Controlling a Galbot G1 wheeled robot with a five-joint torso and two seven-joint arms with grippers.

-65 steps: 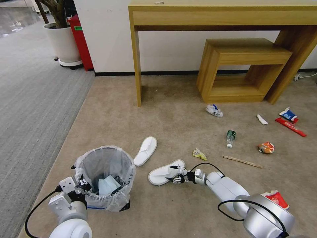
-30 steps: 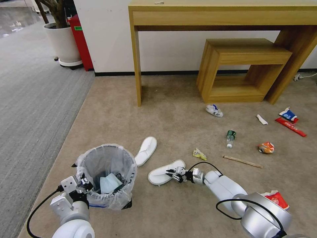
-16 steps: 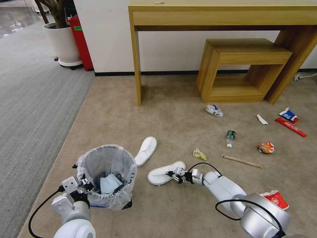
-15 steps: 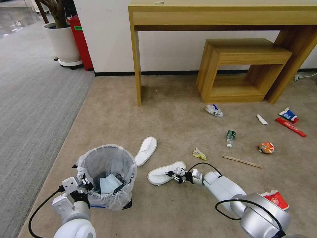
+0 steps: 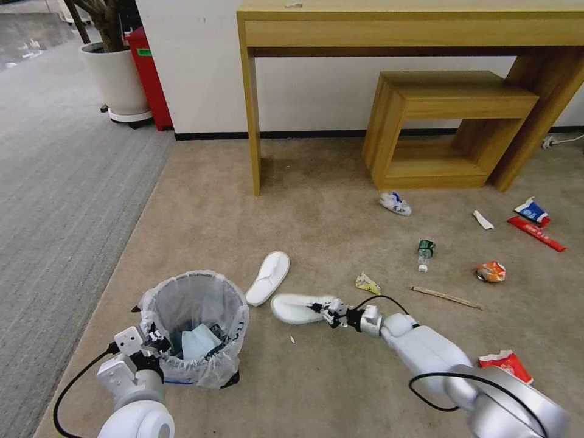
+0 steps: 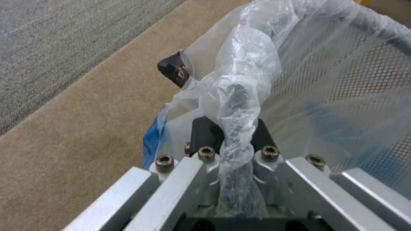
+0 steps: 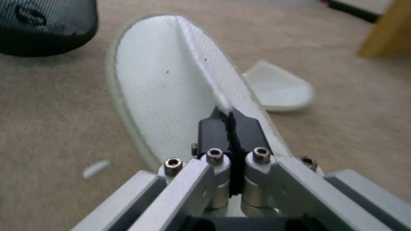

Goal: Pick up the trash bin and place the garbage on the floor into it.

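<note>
The trash bin (image 5: 193, 328), black with a crinkled whitish bag, stands at the near left of the beige floor (image 5: 316, 231). My left gripper (image 5: 155, 342) is shut on its bagged rim (image 6: 240, 93). A blue mask (image 5: 196, 342) lies inside. To the bin's right, my right gripper (image 5: 325, 312) is shut on the strap of a white slipper (image 5: 297, 307), holding it just above the carpet. The right wrist view shows my right gripper (image 7: 231, 120) clamped on that slipper (image 7: 162, 93). A second slipper (image 5: 268, 278) lies flat beyond it.
More garbage lies to the right: a yellow wrapper (image 5: 367, 283), bottle (image 5: 424, 253), wooden stick (image 5: 447, 297), orange wrapper (image 5: 490, 271), red bar wrapper (image 5: 535, 233), blue carton (image 5: 531, 210), red wrapper (image 5: 507, 364). A wooden desk (image 5: 401, 30) and low shelf (image 5: 450, 121) stand behind.
My right gripper has closed on the near slipper and raised it off the carpet, carrying it slightly farther away. The left gripper and bin have shifted only slightly.
</note>
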